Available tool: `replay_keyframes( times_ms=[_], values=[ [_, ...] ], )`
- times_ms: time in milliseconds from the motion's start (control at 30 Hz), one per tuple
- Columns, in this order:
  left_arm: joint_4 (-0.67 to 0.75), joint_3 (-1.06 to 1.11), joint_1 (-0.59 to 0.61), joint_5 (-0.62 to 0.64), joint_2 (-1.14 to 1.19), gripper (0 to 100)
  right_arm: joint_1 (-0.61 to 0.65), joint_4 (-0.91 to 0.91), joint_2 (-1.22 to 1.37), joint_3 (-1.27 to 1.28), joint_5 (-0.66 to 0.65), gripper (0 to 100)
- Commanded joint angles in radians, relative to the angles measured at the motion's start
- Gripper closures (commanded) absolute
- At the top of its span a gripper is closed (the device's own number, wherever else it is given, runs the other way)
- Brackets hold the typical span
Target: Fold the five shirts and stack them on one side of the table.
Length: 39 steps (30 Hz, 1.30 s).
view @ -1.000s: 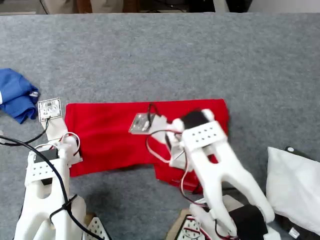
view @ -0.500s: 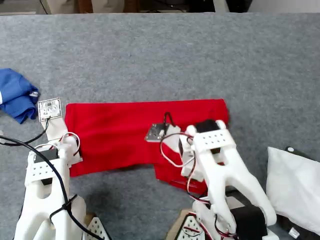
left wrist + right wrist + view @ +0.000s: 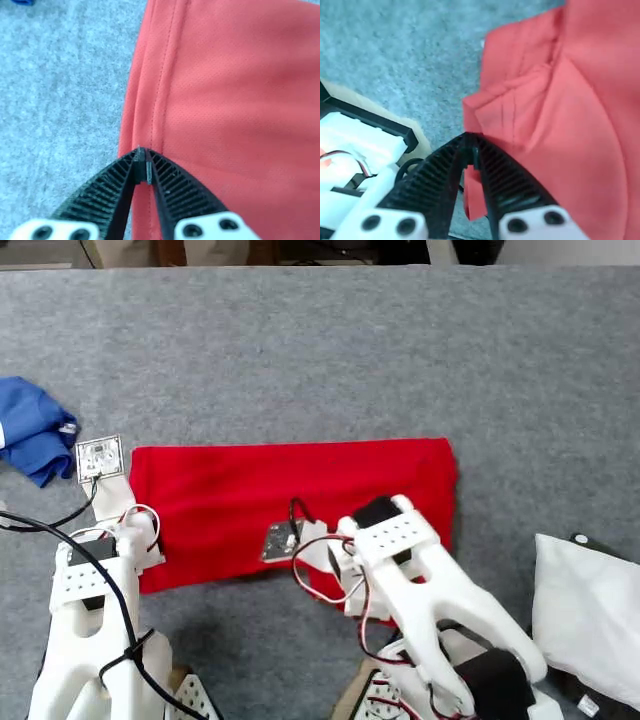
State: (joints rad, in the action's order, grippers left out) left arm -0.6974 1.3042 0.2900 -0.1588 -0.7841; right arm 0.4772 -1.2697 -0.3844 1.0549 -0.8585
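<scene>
The clenched tips of the right gripper (image 3: 470,146) rest empty on the red shirt (image 3: 250,500), spread flat at centre. The left gripper (image 3: 142,162) is closed on its hem at 9 o'clock. The cloth could be bunched if dragged against the held hem. Within the last second the right gripper has been drawn from the shirt's middle toward 6 o'clock.

The right arm (image 3: 430,580) covers part of the near edge of the red shirt (image 3: 230,500). The picture's edges cut off the blue shirt (image 3: 30,435) and the white cloth (image 3: 590,610).
</scene>
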Motion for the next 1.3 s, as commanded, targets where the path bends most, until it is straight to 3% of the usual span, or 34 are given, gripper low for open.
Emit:
replay_keyframes(
  times_ms=[0, 167, 333, 467, 633, 800, 967, 1267],
  values=[
    [0.018, -0.017, 0.0, 0.005, 0.004, 98, 0.019, 0.015, 0.038, -0.001, 0.008, 99.4],
    [-0.066, -0.083, 0.011, 0.005, -0.005, 98, -0.033, -0.124, -0.005, -0.166, 0.008, 99.4],
    [-0.377, -0.417, 0.008, 0.028, 0.004, 98, -0.177, -0.282, -0.087, -0.452, -0.044, 99.4],
    [-0.442, -0.629, -0.034, 0.104, 0.053, 98, -0.297, -0.284, 0.012, -0.651, -0.081, 99.4],
    [-0.37, -0.706, -0.163, 0.144, 0.302, 98, -0.378, -0.239, 0.272, -0.845, -0.071, 99.4],
    [-0.219, -0.778, -0.181, 0.161, 0.607, 98, -0.458, -0.138, 0.507, -0.977, -0.025, 99.4],
    [-0.226, -0.937, -0.155, 0.152, 0.872, 98, -0.533, -0.069, 0.648, -1.036, -0.021, 99.4],
    [-0.292, -1.138, -0.035, 0.15, 1.095, 98, -0.636, 0.058, 0.842, -1.038, -0.083, 99.4]
  ],
)
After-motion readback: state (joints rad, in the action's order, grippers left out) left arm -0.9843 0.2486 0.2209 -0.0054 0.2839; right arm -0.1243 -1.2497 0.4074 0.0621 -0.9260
